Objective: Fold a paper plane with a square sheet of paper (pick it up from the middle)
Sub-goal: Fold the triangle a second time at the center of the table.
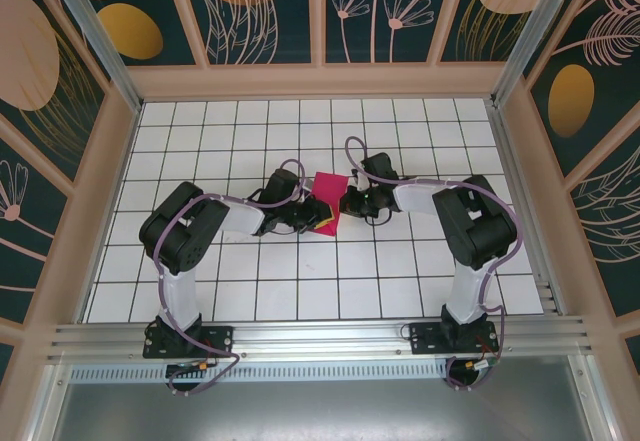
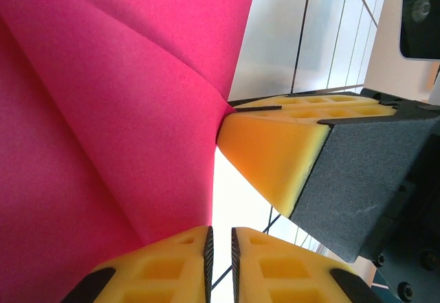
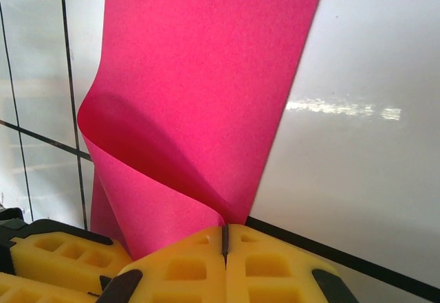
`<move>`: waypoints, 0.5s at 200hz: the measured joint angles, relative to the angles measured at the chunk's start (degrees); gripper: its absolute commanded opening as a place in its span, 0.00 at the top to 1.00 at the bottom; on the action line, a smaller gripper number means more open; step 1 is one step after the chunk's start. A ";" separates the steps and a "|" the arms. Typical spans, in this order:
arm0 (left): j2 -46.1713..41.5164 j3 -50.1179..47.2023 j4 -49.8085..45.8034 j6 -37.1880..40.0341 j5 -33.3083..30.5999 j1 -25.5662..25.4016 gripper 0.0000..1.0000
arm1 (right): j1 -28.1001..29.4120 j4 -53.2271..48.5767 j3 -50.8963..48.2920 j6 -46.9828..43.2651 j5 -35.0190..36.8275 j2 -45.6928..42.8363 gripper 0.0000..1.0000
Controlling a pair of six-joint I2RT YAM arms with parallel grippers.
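Hanging over the middle of the counter, between the two black arms, the paper is thin, flat-coloured and bright pink.

From the right wrist it looks like a long band going away from the fingers. Its right edge is straight. Its left side curls over in a soft round bend, with a shadow inside the curl.

From the left wrist it shows flat layers on top of each other. A sharp fold line runs down across it to a point.

The right end effector is clenched on the paper. Its two yellow fingers press together, and the pink comes up out of the seam between them. The fingers are blocky foam-like yellow with square hollows, on rough black backs.

The left end effector is just beside it, at the paper's near edge. Its yellow fingers are close together with a thin slit between them. The paper comes down to the top of one finger. I cannot tell if any of it is pinched in the slit.

The counter is made of shiny white square tiles with thin dark lines. Tiles spread out on every side of the paper, up to the walls. The walls have pale wooden frames and dark panels with plant pictures. A grey metal rail runs along the near edge, where the arms are bolted.
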 measured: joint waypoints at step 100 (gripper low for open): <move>0.07 0.22 -0.20 0.00 -0.02 -0.04 0.81 | 0.00 -0.07 0.33 0.00 0.90 0.28 0.99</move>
